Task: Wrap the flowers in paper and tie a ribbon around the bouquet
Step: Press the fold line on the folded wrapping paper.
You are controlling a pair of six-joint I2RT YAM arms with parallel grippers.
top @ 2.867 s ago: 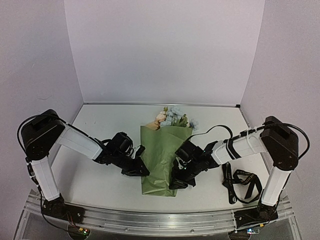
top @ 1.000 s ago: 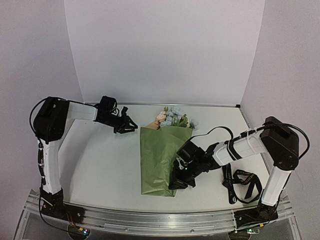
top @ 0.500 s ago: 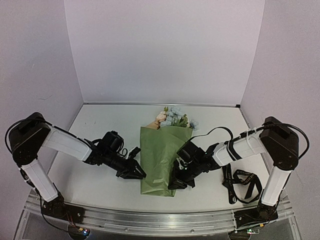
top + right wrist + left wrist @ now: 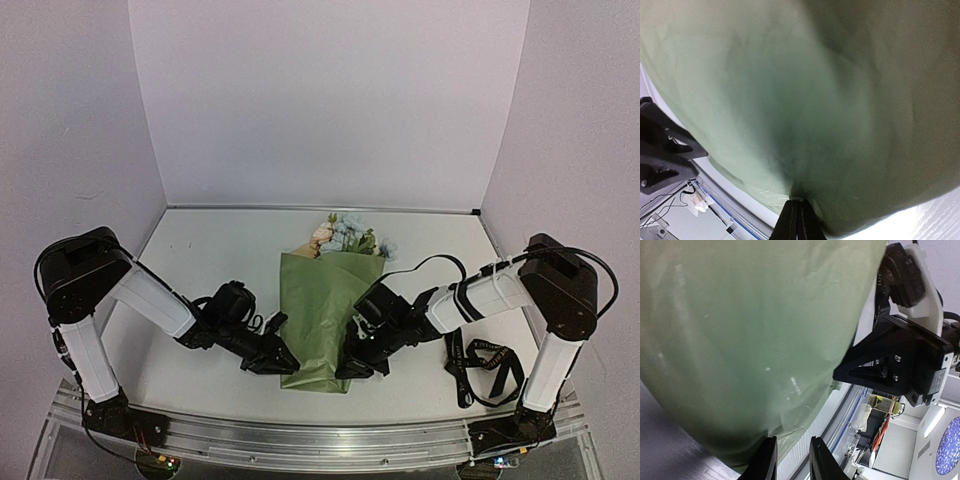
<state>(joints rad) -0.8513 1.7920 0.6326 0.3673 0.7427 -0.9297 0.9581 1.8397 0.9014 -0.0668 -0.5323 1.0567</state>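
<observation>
The bouquet (image 4: 325,315) lies mid-table (image 4: 200,270), flowers (image 4: 345,235) at the far end and the paper (image 4: 318,335) folded around their stems. Your right gripper (image 4: 358,368) stays clamped on the paper's near right edge. Your left gripper (image 4: 283,362) has swung in from the back-left to the near left corner, fingers narrowly apart with the paper's edge between them. Whether it bites, you cannot tell. The ribbon (image 4: 480,365) lies untouched to the right, so tying likely waits on this fold.

Left hand (image 4: 275,358) and right hand (image 4: 358,365) flank bouquet (image 4: 325,300).
</observation>
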